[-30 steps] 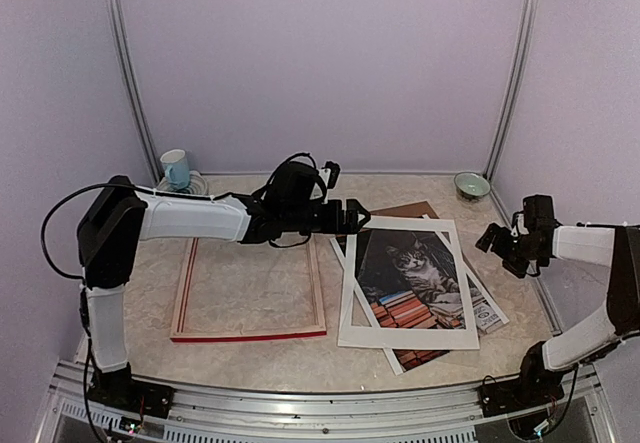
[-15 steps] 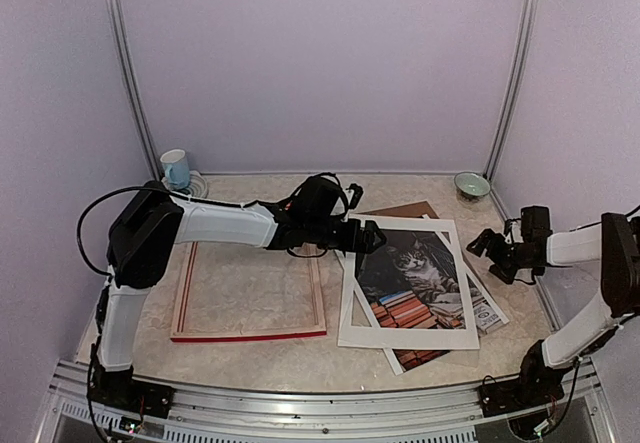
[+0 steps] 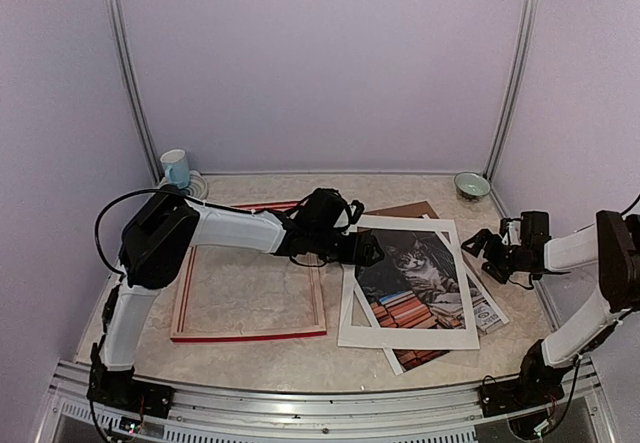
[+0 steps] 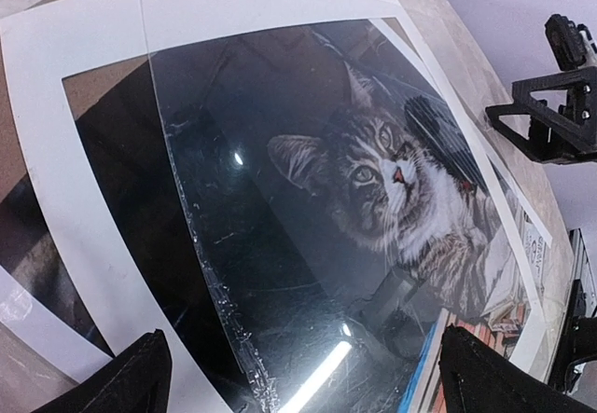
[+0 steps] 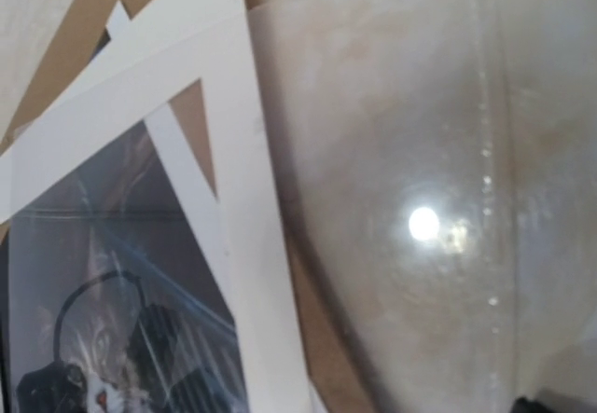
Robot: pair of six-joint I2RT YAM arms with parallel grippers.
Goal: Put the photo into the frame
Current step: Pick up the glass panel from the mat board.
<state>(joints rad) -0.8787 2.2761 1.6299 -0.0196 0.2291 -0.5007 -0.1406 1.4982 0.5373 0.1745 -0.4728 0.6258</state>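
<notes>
Presently hovers the left hand (image 3: 370,250), spread wide and empty, just above the upper left part of the photo (image 3: 415,288), which lies flat on the surface (image 3: 260,363) beneath a white mat (image 3: 400,338) and a clear sheet (image 4: 280,152). Holds the right hand (image 3: 478,246), likewise released and empty, near the photo's right edge, apart from it. Shows the frame (image 3: 250,335) lying left of the photo
</notes>
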